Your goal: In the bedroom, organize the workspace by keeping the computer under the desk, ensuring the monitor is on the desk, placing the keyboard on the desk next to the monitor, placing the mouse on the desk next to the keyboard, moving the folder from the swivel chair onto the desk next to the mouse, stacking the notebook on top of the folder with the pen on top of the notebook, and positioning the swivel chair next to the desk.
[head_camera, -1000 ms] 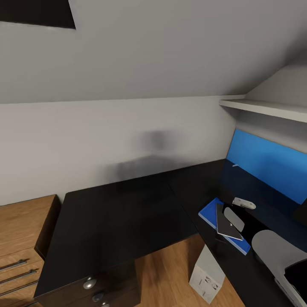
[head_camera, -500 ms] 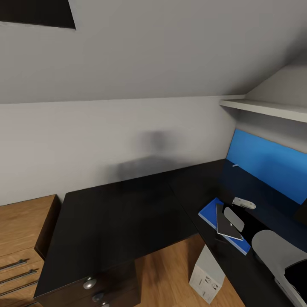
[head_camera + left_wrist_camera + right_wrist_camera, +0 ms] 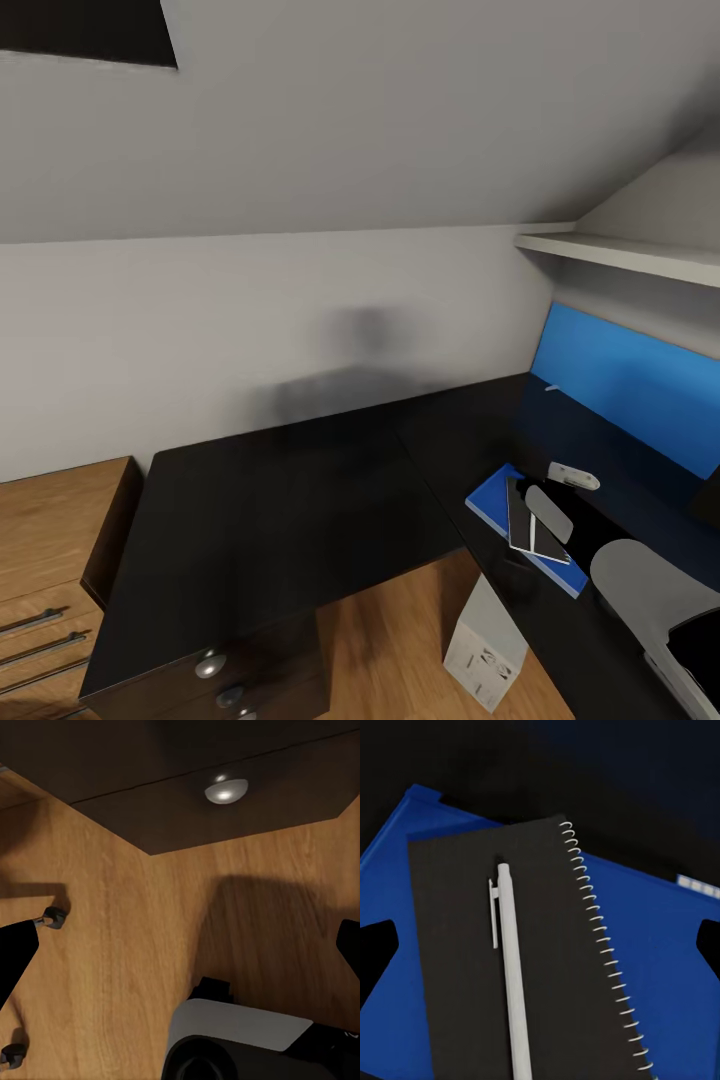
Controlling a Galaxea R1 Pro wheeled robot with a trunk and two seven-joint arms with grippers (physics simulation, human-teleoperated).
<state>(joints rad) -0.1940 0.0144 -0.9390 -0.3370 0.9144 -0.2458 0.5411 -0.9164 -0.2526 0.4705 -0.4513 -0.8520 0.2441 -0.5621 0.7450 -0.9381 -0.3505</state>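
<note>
Comparing with a second ago, the pen has settled flat onto the notebook on the blue folder [image 3: 492, 504] on the desk [image 3: 290, 500]. The pen [image 3: 514, 975] lies on the notebook between the spread fingers of the empty right gripper [image 3: 540, 960], suggesting a finished stack; the left gripper [image 3: 180, 952] hangs open over the floor [image 3: 127, 945].

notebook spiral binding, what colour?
White, on the notebook, whose cover is black; the right wrist view shows it best.

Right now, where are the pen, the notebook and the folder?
pen [image 3: 512, 975]: right wrist view, mid-barrel.
notebook [image 3: 450, 945]: right wrist view, bare dark cover beside the pen.
folder [image 3: 675, 967]: right wrist view, blue surface past the spiral binding.
</note>
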